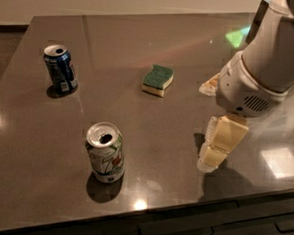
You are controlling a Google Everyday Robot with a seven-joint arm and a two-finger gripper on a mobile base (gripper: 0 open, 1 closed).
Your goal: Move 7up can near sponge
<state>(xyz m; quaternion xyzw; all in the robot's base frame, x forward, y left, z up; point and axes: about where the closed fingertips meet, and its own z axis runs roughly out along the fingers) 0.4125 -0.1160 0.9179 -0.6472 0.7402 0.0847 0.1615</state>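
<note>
The 7up can (pixel 105 153), white and green with an open silver top, stands upright near the table's front edge, left of centre. The sponge (pixel 158 80), dark green on top and pale yellow below, lies flat in the middle of the table, behind and to the right of the can. My gripper (pixel 214 116) hangs under the white arm (pixel 270 62) at the right, well above the table. Its pale fingers (pixel 220 144) stand apart and hold nothing. It is well to the right of the can and in front and to the right of the sponge.
A dark blue can (pixel 60 68) stands upright at the far left of the dark glossy table (pixel 142 34). The table's front edge runs just below the 7up can, with drawer fronts (pixel 260 231) under it at the lower right.
</note>
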